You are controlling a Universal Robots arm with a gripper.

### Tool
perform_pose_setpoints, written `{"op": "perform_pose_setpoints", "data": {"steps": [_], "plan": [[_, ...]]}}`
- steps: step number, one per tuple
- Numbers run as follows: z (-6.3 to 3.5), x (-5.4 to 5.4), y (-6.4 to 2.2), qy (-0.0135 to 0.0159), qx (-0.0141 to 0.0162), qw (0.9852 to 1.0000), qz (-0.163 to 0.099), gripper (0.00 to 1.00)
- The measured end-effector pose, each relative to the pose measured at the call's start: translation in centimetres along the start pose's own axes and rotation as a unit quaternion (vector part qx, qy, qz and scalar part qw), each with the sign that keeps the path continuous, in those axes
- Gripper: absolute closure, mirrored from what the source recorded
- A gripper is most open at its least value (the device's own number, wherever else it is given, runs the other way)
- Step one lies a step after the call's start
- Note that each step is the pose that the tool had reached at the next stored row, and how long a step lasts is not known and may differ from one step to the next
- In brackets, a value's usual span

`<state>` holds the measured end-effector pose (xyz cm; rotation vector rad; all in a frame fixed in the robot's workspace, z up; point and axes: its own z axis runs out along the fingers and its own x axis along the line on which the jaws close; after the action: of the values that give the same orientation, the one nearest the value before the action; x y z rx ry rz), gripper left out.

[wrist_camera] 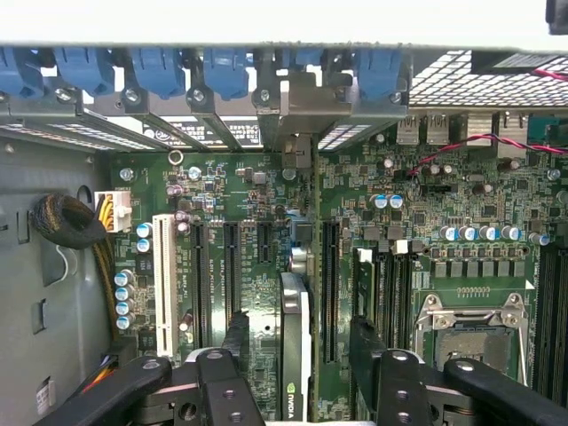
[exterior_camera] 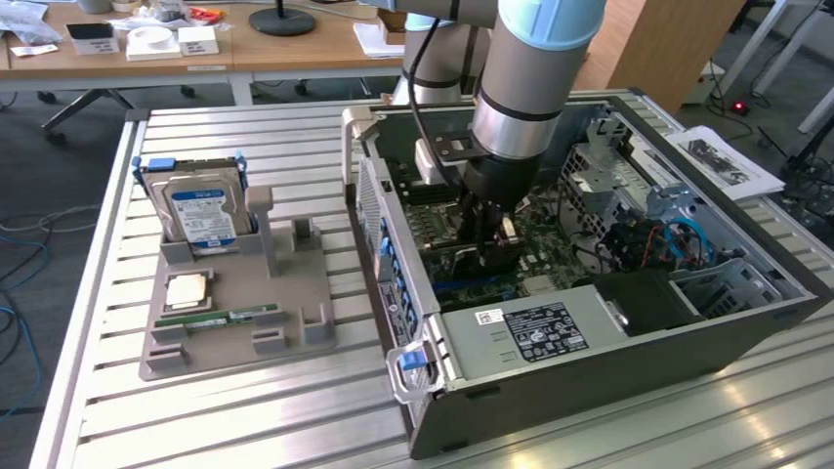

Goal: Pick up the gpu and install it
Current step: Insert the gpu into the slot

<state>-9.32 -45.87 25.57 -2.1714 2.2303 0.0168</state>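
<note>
The arm reached down into the open computer case [exterior_camera: 729,322], lying on its side right of centre in the exterior view, and the gripper [exterior_camera: 489,256] hung low over the motherboard [exterior_camera: 437,220]. In the wrist view the gripper [wrist_camera: 297,368] had its two black fingers [wrist_camera: 238,333] spread, one on each side of the gpu [wrist_camera: 295,355] at lower centre of the frame, with a sliver of board visible between each finger and the card: released, not clamped. The gpu stood on edge among the expansion slots, its black cooler face and a small green logo turned to the camera, and its silver bracket [wrist_camera: 297,111] ran up to the row of blue slot clips [wrist_camera: 160,71] across the top of the frame. Whether it was fully seated I could not tell. Right of it lay the bare processor socket [wrist_camera: 470,333]. Over in the left half of the exterior view, the grey parts tray [exterior_camera: 307,283] held a hard drive [exterior_camera: 202,210] with a blue label standing upright, and a thin green memory stick [exterior_camera: 215,318] lay flat nearer the bottom.
</note>
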Motion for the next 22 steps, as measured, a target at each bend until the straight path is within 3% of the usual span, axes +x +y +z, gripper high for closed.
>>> {"op": "perform_pose_setpoints", "data": {"steps": [18, 21, 22], "plan": [[0.0, 0.24, -0.02, -0.0002, 0.0, 1.0, 0.0, 0.43], [0.0, 0.25, -0.02, -0.0001, 0.0, 1.0, 0.0, 0.44], [0.0, 0.24, -0.02, -0.0001, 0.0, 1.0, 0.0, 0.51]]}}
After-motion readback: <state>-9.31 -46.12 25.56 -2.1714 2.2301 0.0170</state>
